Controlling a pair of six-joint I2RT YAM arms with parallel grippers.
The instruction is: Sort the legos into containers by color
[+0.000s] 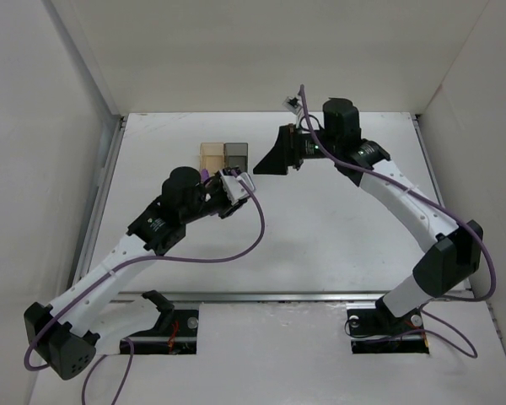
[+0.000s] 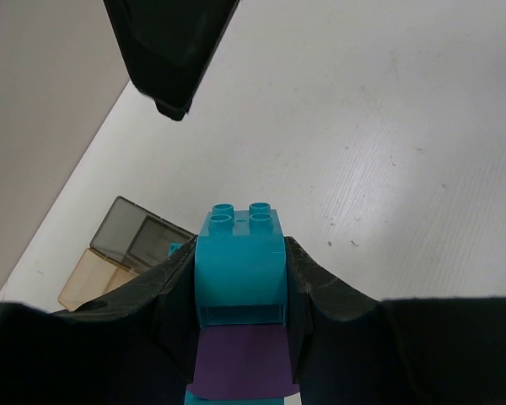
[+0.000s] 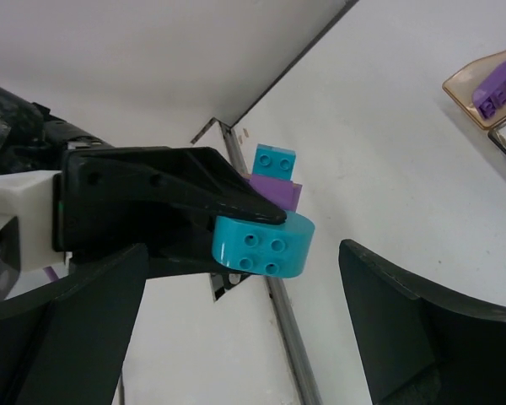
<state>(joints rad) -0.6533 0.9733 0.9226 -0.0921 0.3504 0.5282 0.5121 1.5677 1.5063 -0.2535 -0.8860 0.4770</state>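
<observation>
My left gripper [image 1: 233, 189] is shut on a stack of legos held above the table: a teal brick [image 2: 240, 261] on top, a purple brick [image 2: 240, 363] under it, and another teal piece below. The stack also shows in the right wrist view, with the round teal end [image 3: 261, 245] facing my right gripper [image 3: 244, 337]. That gripper is open and empty, its fingers on either side just in front of the stack. The amber container [image 1: 211, 154] and the grey container [image 1: 236, 154] stand side by side behind the grippers. A purple lego [image 3: 499, 89] lies in the amber one.
White walls close the table on the left, right and back. A metal rail [image 3: 278, 312] runs along the table's left edge. My right gripper [image 1: 268, 160] hovers just right of the containers.
</observation>
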